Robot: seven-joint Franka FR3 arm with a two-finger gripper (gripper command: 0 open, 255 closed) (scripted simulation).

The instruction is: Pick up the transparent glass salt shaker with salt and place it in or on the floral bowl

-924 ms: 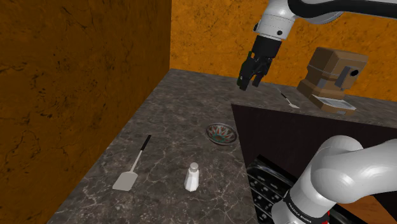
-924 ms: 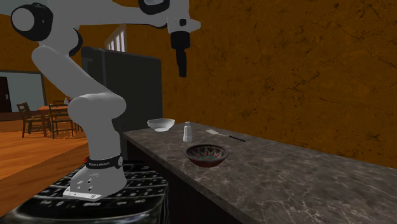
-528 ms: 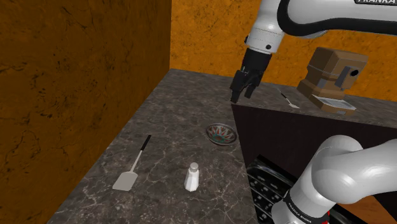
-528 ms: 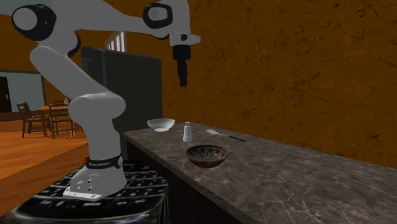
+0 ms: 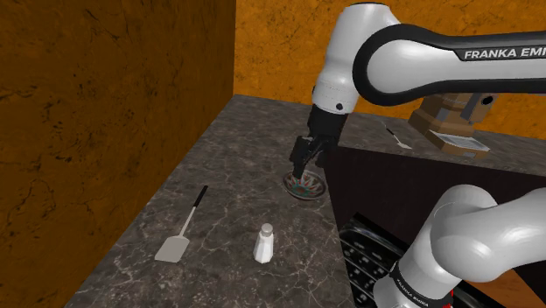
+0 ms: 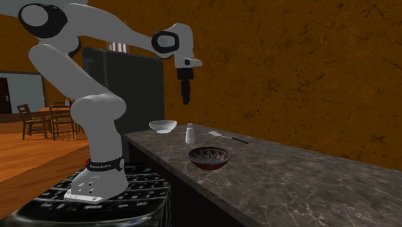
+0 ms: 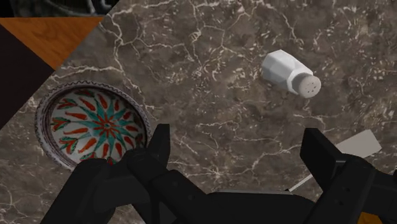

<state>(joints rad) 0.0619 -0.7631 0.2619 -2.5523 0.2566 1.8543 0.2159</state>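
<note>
Seven entries, listed from the near end of the dark marbled counter (image 5: 241, 144) to the far end, as the shoulder view lays it out.

1. Stand (image 5: 366, 258): a black box at that view's lower right, carrying the white arm (image 5: 420, 61).
2. Salt shaker (image 5: 264, 243) (image 6: 190, 134) (image 7: 289, 73): drawn white and faceted. It stands upright on the counter with nothing touching it.
3. Spatula (image 5: 179, 236) (image 7: 357, 144): lies flat to the shoulder view's left of the shaker, apart from it.
4. White bowl (image 6: 163, 126): plain, near the shaker in the second exterior view.
5. Floral bowl (image 5: 304, 185) (image 6: 209, 157) (image 7: 95, 130): red and teal inside. It sits farther along, close to the counter's right edge and well apart from the shaker.
6. Gripper (image 5: 300, 166) (image 6: 187, 100) (image 7: 236, 143): black, with its fingers spread wide and nothing between them. It hangs clear above the counter, with the bowl and the shaker both in the wrist view.
7. Brown machine (image 5: 455, 109): at the far right.
</note>
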